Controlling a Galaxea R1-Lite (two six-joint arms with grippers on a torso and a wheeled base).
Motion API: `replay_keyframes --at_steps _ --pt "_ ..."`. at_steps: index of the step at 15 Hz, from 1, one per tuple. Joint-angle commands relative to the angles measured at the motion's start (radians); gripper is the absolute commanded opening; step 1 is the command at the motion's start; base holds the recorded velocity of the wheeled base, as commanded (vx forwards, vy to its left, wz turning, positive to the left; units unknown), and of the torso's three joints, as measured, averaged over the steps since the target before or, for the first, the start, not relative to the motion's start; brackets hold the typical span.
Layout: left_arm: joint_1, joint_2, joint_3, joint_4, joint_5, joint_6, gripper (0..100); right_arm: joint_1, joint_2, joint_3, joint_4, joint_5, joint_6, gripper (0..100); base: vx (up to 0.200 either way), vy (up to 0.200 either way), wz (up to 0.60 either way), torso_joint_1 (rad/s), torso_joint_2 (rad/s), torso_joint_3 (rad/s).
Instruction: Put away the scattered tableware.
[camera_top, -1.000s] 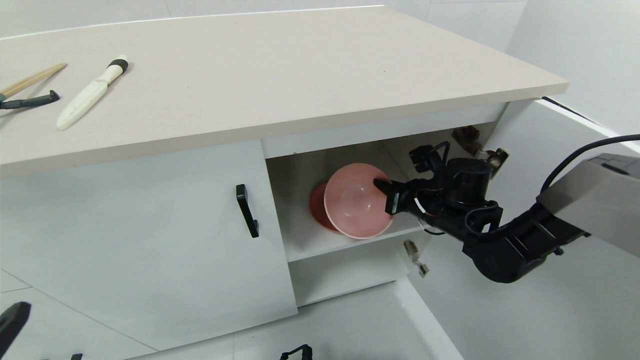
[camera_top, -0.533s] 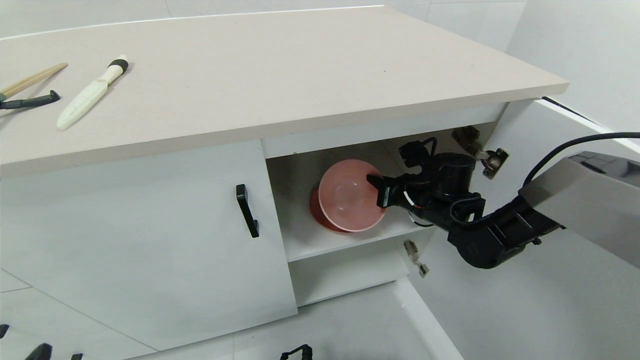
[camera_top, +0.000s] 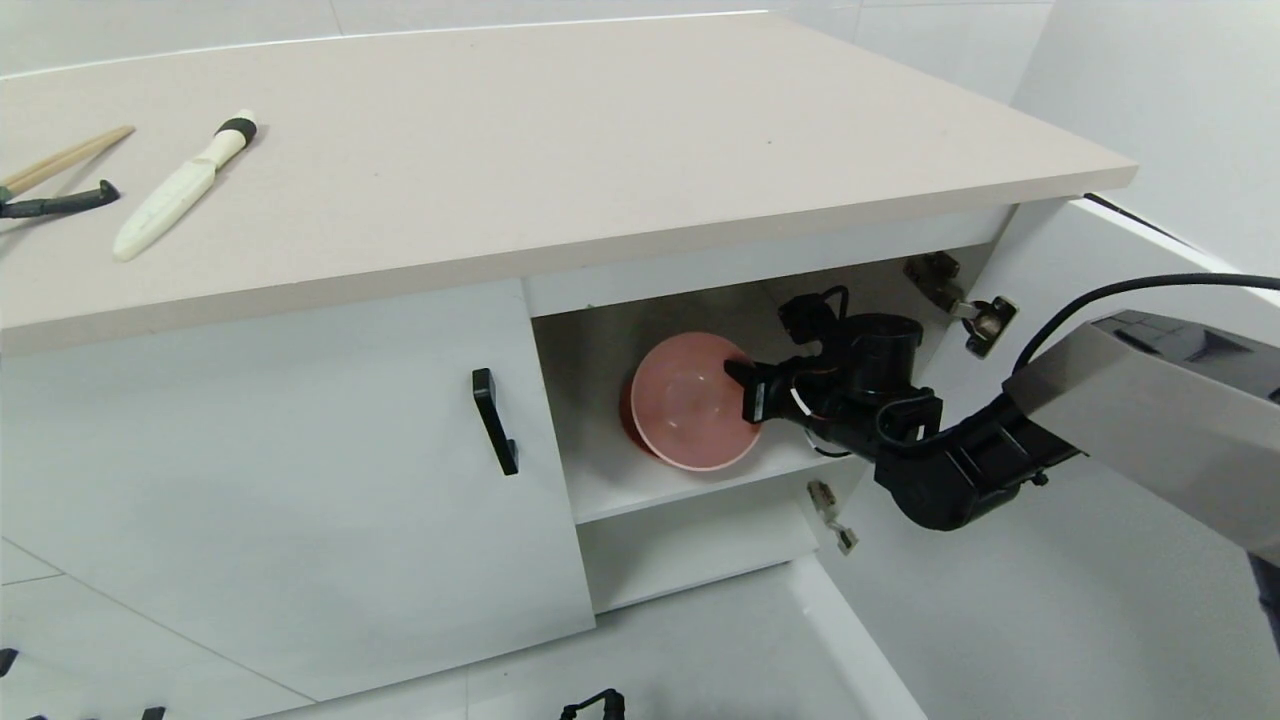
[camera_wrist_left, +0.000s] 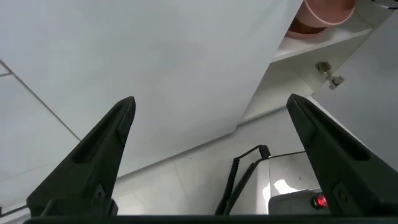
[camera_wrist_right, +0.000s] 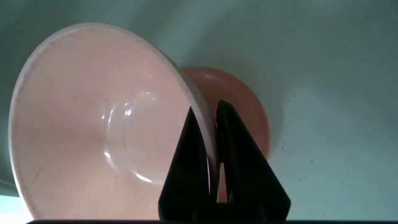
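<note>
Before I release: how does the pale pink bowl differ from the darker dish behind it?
The pale pink bowl is clamped at its rim by the right end effector; the darker dish is not held. The pale pink bowl tilts in front, opening outward; the darker dish sits behind, mostly hidden. Both are inside the cabinet.

The beige countertop (camera_top: 600, 130) carries, toward nine o'clock, a cream sheathed knife with a black band (camera_top: 180, 190), wooden chopsticks (camera_top: 65, 158) and a dark-handled utensil (camera_top: 60, 203). The white cabinet shelf (camera_top: 630, 485) holds a red bowl (camera_wrist_right: 249, 106).

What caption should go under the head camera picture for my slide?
The right gripper holds a pink bowl by its rim inside the open cabinet.
</note>
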Motion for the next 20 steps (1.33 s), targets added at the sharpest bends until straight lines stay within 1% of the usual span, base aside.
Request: replay_keyframes --at_steps 1,2,3,4,5,6,8,9,12,13,18,19,20 --pt "-0.007 -0.02 0.001 0.0 0.026 0.023 100 -0.001 0.007 -0.003 -0.001 0.0 -0.001 0 0.0 0.0 0.0 0.0 0.0 0.0" --pt "-0.009 -0.035 0.001 0.0 0.04 0.054 100 -0.001 0.013 -0.003 -0.001 0.0 -0.001 0 0.0 0.0 0.0 0.0 0.0 0.0" --pt "-0.004 -0.044 0.001 0.0 0.042 0.064 100 -0.001 0.016 -0.003 -0.001 0.0 -0.001 0 0.0 0.0 0.0 0.0 0.0 0.0" --pt "-0.001 -0.047 0.001 0.0 0.042 0.066 100 -0.001 0.02 -0.003 -0.001 0.0 -0.001 0 0.0 0.0 0.0 0.0 0.0 0.0" --pt "0.0 -0.052 0.001 -0.006 0.069 0.094 100 -0.001 0.025 -0.003 -0.002 0.0 -0.002 0 0.0 0.0 0.0 0.0 0.0 0.0" --pt "0.0 -0.053 0.001 -0.008 0.106 0.135 100 -0.001 0.028 -0.002 -0.004 0.0 -0.002 0 0.0 0.0 0.0 0.0 0.0 0.0" --pt "0.0 -0.053 0.001 -0.018 0.109 0.14 100 -0.001 0.033 -0.002 -0.008 -0.003 -0.007 0 0.0 0.0 0.0 0.0 0.0 0.0" --pt "0.0 -0.053 0.001 0.002 0.106 0.135 100 -0.001 0.036 -0.002 -0.01 -0.003 -0.007 0 0.0 0.0 0.0 0.0 0.0 0.0" --pt "0.0 -0.053 0.001 0.005 0.101 0.13 100 -0.001 0.044 -0.002 -0.014 -0.003 -0.009 0 0.0 0.0 0.0 0.0 0.0 0.0" --pt "0.0 -0.053 0.001 0.005 0.101 0.129 100 -0.001 0.045 -0.002 -0.021 -0.003 -0.009 100 0.0 0.0 0.0 0.0 0.0 0.0" --pt "0.0 -0.053 0.001 0.006 0.101 0.121 100 -0.001 0.044 -0.006 -0.048 0.0 -0.009 100 0.0 0.0 0.0 0.0 0.0 0.0" --pt "0.0 -0.053 0.001 0.005 0.104 0.124 100 -0.001 0.036 -0.003 -0.073 0.0 -0.01 100 0.0 0.0 0.0 0.0 0.0 0.0" --pt "0.002 -0.053 0.001 0.005 0.114 0.135 100 -0.001 0.02 0.003 -0.09 0.0 -0.01 100 0.0 0.0 0.0 0.0 0.0 0.0"
